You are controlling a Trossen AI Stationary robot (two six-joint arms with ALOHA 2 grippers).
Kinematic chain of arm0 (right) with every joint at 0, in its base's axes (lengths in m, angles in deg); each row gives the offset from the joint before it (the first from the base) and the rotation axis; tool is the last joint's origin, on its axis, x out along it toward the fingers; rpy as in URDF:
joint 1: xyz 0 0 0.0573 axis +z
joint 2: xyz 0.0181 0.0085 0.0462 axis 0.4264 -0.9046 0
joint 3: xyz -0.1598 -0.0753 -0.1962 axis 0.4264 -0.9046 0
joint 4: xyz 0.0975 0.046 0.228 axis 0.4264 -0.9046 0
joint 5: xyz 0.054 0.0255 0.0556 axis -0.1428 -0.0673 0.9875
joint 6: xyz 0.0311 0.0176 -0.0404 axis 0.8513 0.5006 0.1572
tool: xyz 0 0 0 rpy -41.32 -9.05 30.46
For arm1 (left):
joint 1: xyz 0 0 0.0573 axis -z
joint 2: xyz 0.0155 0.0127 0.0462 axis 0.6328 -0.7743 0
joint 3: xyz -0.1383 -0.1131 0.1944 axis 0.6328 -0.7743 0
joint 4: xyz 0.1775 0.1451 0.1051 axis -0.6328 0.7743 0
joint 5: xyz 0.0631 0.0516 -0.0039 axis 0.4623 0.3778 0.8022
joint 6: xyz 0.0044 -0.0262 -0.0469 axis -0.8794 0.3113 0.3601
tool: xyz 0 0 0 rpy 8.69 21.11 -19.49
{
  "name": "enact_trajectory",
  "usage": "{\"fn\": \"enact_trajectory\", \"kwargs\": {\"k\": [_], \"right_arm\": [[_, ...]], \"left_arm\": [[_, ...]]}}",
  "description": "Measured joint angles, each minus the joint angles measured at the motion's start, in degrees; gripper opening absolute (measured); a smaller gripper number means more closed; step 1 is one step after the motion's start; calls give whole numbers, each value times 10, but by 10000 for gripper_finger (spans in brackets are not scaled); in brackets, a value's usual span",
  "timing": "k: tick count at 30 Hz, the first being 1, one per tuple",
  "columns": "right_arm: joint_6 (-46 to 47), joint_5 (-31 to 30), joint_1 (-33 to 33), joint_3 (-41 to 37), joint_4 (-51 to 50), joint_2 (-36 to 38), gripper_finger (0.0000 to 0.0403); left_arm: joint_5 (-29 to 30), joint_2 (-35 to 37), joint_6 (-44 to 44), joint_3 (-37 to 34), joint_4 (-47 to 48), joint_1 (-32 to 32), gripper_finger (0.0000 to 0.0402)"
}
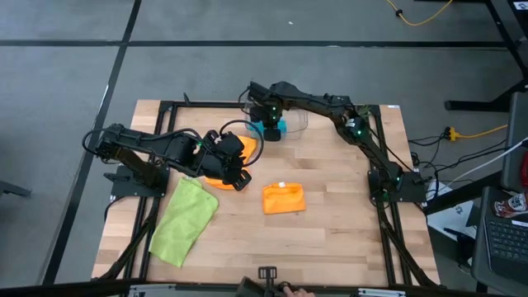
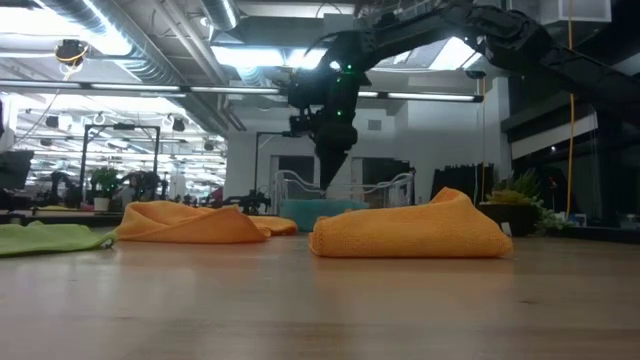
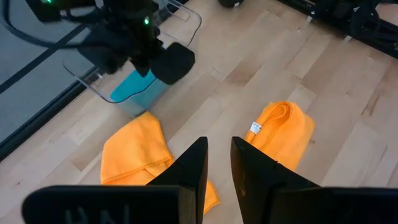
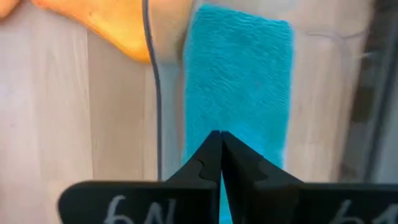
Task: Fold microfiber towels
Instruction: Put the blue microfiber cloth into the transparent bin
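Folded into a neat packet, one orange towel (image 1: pixel 284 199) lies nearest on the desk (image 1: pixel 330 239), looking finished. Spread loosely at the left, the green towel (image 1: pixel 185 221) is not yet folded, and the second orange towel (image 1: pixel 235 161) lies rumpled beneath the left tool (image 1: pixel 235 175), whose fingers stand slightly parted, holding nothing visible. Over the clear bin (image 1: pixel 293 122), the right tool (image 1: pixel 270 132) is pinched closed above the teal towel (image 4: pixel 239 87).
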Motion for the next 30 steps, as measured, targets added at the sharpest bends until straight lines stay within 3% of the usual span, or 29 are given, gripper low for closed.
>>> {"fn": "enact_trajectory", "kwargs": {"k": [9,18,30], "right_arm": [[29,58,-16,4,10,-14,5],[28,76,-15,-3,22,-66,4],[29,34,-19,20,10,-69,5]], "left_arm": [[0,0,0,0,0,0,62],[0,0,1,0,0,0,62],[0,0,2,0,0,0,62]]}}
